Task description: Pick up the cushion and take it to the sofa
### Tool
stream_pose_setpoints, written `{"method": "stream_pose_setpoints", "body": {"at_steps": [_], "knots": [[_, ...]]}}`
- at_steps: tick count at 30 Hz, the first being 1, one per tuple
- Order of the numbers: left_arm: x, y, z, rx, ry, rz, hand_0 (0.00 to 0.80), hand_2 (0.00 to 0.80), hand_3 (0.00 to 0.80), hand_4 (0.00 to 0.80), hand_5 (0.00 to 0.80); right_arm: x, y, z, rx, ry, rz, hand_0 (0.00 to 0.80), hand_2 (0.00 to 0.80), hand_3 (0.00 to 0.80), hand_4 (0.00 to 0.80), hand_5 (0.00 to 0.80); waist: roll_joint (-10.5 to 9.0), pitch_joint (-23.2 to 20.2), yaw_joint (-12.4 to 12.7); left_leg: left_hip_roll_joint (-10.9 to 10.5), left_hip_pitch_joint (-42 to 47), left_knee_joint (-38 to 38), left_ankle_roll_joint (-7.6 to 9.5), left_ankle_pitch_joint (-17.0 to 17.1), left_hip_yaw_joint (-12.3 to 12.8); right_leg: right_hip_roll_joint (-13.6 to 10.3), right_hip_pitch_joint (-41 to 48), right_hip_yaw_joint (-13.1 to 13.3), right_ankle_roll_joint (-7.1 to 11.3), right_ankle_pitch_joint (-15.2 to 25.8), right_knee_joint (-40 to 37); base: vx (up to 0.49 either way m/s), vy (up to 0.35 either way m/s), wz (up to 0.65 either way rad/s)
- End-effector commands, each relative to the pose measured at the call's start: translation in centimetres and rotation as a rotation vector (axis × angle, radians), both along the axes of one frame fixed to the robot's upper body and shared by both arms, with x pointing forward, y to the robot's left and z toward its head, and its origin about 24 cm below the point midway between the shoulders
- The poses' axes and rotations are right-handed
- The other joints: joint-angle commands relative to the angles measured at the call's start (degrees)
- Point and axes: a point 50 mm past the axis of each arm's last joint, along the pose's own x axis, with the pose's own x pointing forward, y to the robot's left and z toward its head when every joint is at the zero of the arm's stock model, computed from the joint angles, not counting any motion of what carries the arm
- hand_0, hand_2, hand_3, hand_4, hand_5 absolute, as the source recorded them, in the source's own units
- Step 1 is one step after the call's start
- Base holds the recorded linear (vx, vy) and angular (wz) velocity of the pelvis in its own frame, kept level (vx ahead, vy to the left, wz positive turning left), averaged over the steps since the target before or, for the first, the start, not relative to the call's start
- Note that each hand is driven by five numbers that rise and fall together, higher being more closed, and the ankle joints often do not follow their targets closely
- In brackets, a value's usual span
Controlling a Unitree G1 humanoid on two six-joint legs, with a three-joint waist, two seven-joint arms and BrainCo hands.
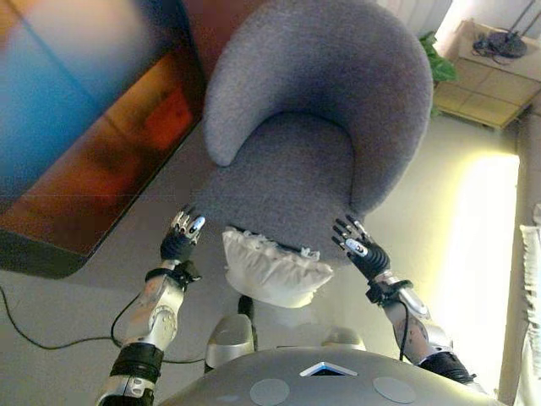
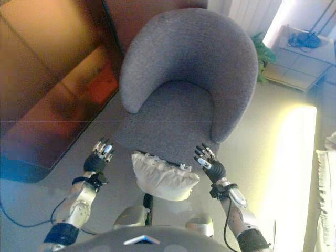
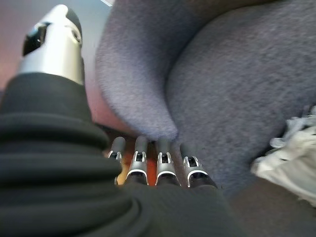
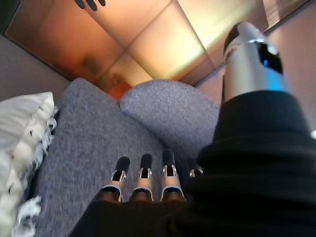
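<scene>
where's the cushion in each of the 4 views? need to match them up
Left eye view: white cushion at lower centre, on the front edge of the grey chair, between the two robot hands.
Right eye view: same place.
Left wrist view: at the right edge.
Right wrist view: at the left edge.
Shared landmark: the grey chair's seat.

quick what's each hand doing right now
Left hand: open, holding nothing, beside the cushion.
Right hand: open, holding nothing, on the cushion's other side.
</scene>
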Motion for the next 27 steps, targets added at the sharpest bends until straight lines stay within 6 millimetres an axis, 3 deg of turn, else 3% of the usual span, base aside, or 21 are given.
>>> {"method": "stream_pose_setpoints", "body": {"at_steps": [1,7,11,19,22,25,27], "knots": [[0.7,0.7,1.6,0.068,-0.063,-0.029,0.0,0.0,0.0,0.0,0.0,1.5,0.6,2.2,0.048,-0.14,-0.042,0.0,0.0,0.0,0.0,0.0,-1.67,-1.1,-0.4,-1.3,1.6,5.0,3.21,-6.1,0.9,0.4,-6.4,6.7,1.44,11.8,-1.8,0.086,0.046,0.59],[1.1,0.8,2.1,0.079,-0.083,0.012,0.0,0.0,0.0,0.0,0.0,2.8,0.8,2.5,0.03,-0.154,-0.008,0.0,0.0,0.0,0.0,0.0,-2.83,1.2,-0.2,-0.3,1.1,6.5,2.05,-7.2,5.8,3.1,-9.4,0.3,1.08,10.4,-9.5,-0.01,-0.05,0.39],[0.8,0.6,1.6,0.056,-0.058,0.033,0.0,0.0,0.0,0.0,0.0,3.2,1.0,2.3,0.005,-0.135,-0.027,0.0,0.0,0.0,0.0,0.0,-2.95,0.9,0.2,0.2,1.3,6.1,1.72,-6.7,6.9,3.8,-7.9,-0.4,0.82,10.3,-12.1,0.064,-0.117,-0.06],[-0.4,0.8,0.3,0.04,-0.009,0.073,0.0,0.0,0.0,0.0,0.0,1.9,0.5,1.4,-0.026,-0.083,-0.012,0.0,0.0,0.0,0.0,0.0,-3.14,0.7,-1.7,3.3,1.2,11.1,0.06,-8.1,7.5,6.5,-6.3,1.7,-1.01,7.4,-12.9,0.072,-0.123,-0.1],[-0.5,0.7,0.1,0.031,-0.005,0.087,0.0,0.0,0.0,0.0,0.0,1.7,0.1,1.4,-0.048,-0.078,0.001,0.0,0.0,0.0,0.0,0.0,-3.59,1.0,-2.9,5.0,0.1,18.5,-0.56,-9.6,7.9,7.4,-6.3,3.0,-2.8,6.5,-12.4,0.035,-0.16,-0.09],[-0.8,0.6,-0.3,0.018,0.014,0.111,0.0,0.0,0.0,0.0,0.0,1.7,-0.5,0.9,-0.099,-0.054,-0.004,0.0,0.0,0.0,0.0,0.0,-2.91,2.1,-3.3,7.1,-3.5,29.8,-2.08,-5.1,4.8,9.1,-6.5,3.8,-5.17,5.6,-10.6,0.029,-0.083,-0.09],[-1.2,0.6,-0.8,0.011,0.037,0.13,0.0,0.0,0.0,0.0,0.0,1.6,-1.1,0.5,-0.207,-0.029,0.002,0.0,0.0,0.0,0.0,0.0,-2.13,2.3,-3.6,8.9,-3.2,28.0,-3.08,-1.0,2.8,9.3,-6.8,4.7,-5.48,5.2,-9.3,0.12,0.141,-0.28]]}}
